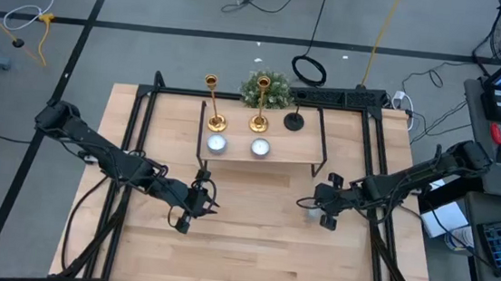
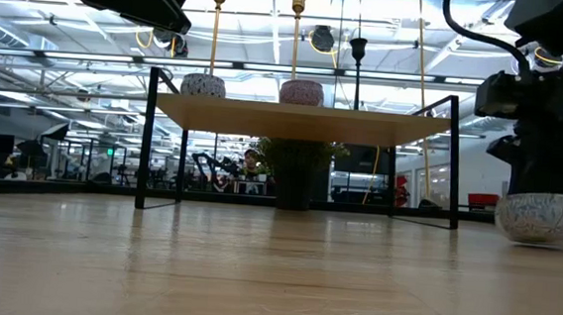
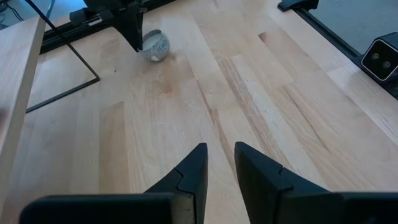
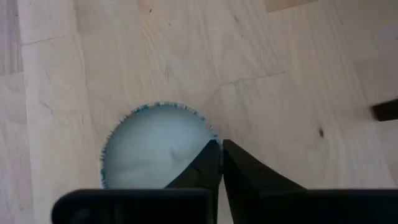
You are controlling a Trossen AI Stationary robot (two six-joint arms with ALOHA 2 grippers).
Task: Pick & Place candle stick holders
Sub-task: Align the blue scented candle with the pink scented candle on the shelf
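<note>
Two gold candlesticks [image 1: 214, 105] [image 1: 261, 105] stand on the raised shelf [image 1: 300, 148] at 12 o'clock, black holder [image 1: 294, 121] to their 3 o'clock, near the plant [image 1: 267, 89]. R gripper [image 4: 221, 149] at 3 o'clock, fingers nearly closed over a speckled cup's [image 4: 155, 144] rim, prob. clamping it. L gripper [image 3: 219, 152] at 9 o'clock, narrowly open, empty

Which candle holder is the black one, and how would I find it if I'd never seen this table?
Find the small wooden shelf on black metal legs at the table's far edge. Two tall shiny gold candlesticks stand on its left and middle; the short black round-based candle holder stands alone at its right end. It is the only dark, short one, right of the bushy green plant.
</note>
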